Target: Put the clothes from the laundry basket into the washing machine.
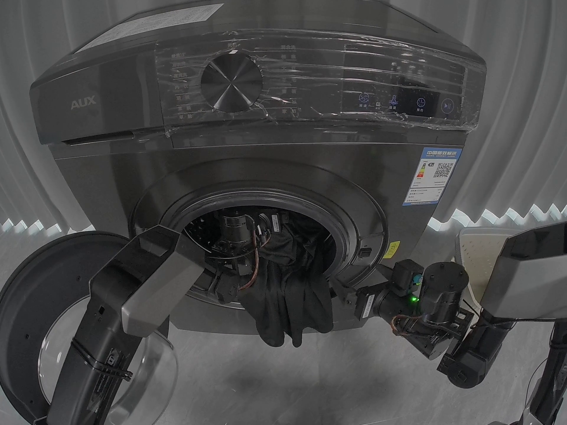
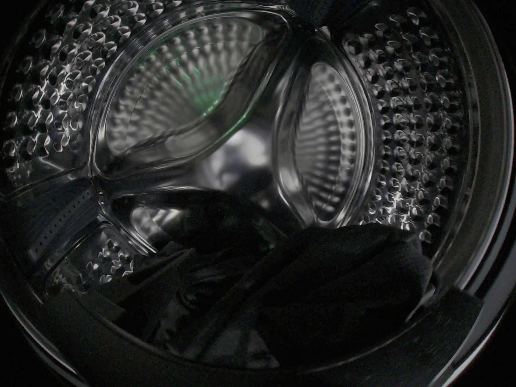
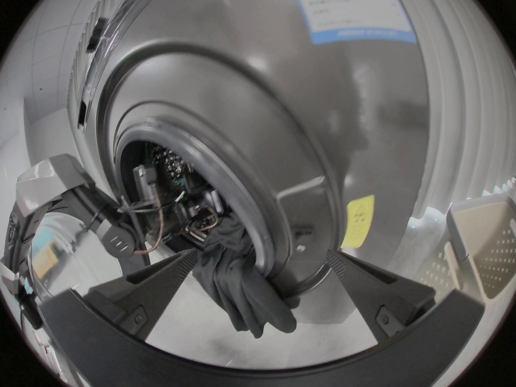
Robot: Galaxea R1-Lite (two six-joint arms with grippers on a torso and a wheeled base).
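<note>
A black garment hangs half out of the washing machine, draped over the lower rim of its round opening. My left gripper is pushed into that opening, just left of the garment. Inside the steel drum, dark cloth lies heaped on the bottom. My right gripper is at the lower right edge of the opening, beside the hanging garment. It stands open with nothing between its fingers. The white laundry basket stands on the floor to the right of the machine.
The machine's round door is swung wide open to the left, beside my left arm. A curtain hangs behind the machine. The basket's perforated wall is close to my right arm. Bare grey floor lies below the opening.
</note>
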